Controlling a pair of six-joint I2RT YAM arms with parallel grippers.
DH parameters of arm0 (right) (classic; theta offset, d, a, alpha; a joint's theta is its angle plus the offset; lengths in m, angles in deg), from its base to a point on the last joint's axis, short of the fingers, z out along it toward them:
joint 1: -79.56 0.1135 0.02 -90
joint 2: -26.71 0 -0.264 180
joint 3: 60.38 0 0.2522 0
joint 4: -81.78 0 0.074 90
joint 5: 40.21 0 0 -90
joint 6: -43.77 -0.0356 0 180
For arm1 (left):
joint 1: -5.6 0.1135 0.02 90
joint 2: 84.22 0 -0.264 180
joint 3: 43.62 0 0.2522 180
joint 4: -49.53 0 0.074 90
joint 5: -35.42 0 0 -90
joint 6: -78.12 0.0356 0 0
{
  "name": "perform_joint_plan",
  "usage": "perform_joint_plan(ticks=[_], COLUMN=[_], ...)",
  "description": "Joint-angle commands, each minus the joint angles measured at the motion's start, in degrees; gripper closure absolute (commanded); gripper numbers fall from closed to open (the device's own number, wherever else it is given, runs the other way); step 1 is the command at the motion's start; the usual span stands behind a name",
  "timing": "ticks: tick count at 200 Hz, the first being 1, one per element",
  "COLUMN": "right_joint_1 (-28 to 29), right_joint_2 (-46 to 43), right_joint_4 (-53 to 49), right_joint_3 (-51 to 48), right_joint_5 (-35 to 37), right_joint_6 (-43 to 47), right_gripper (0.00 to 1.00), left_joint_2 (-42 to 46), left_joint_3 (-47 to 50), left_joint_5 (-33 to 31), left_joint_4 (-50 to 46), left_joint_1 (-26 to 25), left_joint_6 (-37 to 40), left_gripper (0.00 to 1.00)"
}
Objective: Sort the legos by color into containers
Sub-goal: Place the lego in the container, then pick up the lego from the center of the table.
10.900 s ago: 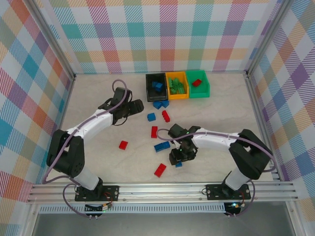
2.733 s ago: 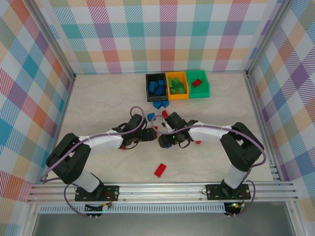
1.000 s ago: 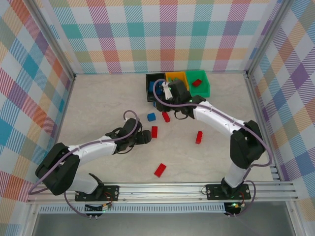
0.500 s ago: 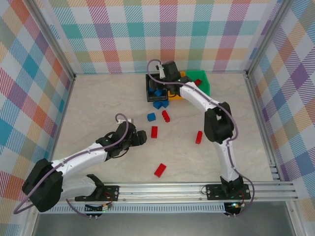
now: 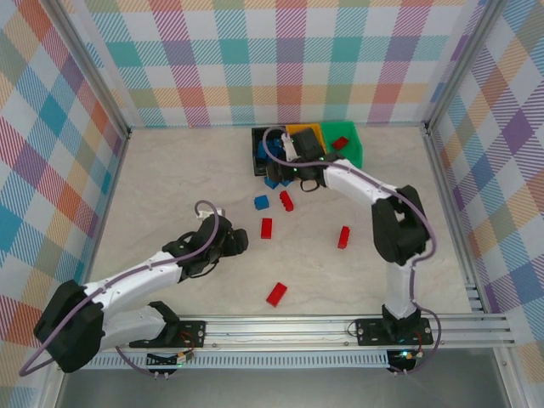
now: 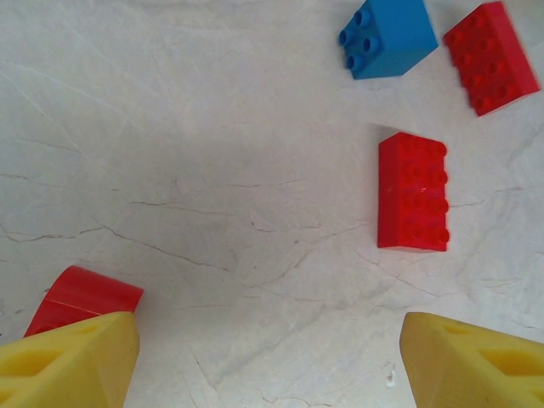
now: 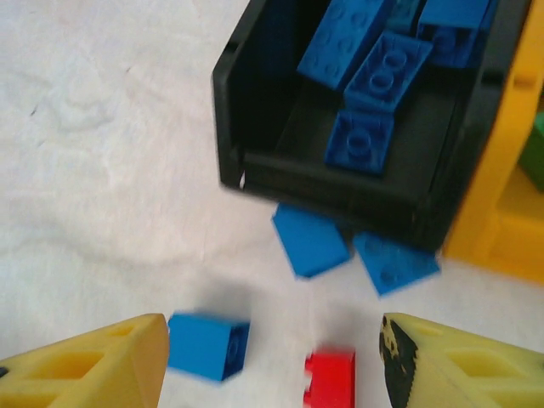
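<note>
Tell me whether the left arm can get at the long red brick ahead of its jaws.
Probably yes: the red brick lies flat on bare table just ahead of the left gripper, jaws wide open, nothing between.

Rear layout
We log blue plastic bricks in the black rectangular plastic bin, two more before it.

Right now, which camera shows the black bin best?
Right wrist: the black bin is close, with its open top and the blue bricks inside plain to see, though its far end is cut off. In the top view the bin is small and the right arm covers much of it.
</note>
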Motion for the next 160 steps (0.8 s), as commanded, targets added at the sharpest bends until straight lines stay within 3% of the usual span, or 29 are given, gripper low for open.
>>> perform_joint_plan(ticks=[1,64,112,160], right_joint_1=[0.5,0.4,0.4,0.3], right_joint_2=[-7.9,-21.5,-26.0,-29.4], right_joint_4=[5.3,8.1,8.9,8.2], right_joint_3=[-8.4,-31.5,-39.7,-42.6], right_joint_5=[-0.7,6.4,10.3,12.9], right_joint_6=[-0.2,-1.5,-2.1,-1.5], right_gripper=[0.33,0.31,0.31,0.30], left_joint_2=[-4.0,-15.8,-28.0,-39.1], left_joint_3=[-2.2,-11.7,-27.0,-42.1], left_joint_5=[0.2,-1.2,-0.2,-0.6], left_joint_4=[1.3,1.7,-3.6,-15.8], left_joint_1=[-0.7,-0.3,-0.1,1.6], left_joint_6=[1.0,0.2,4.3,7.7], left_gripper=[0.20,0.20,0.20,0.21])
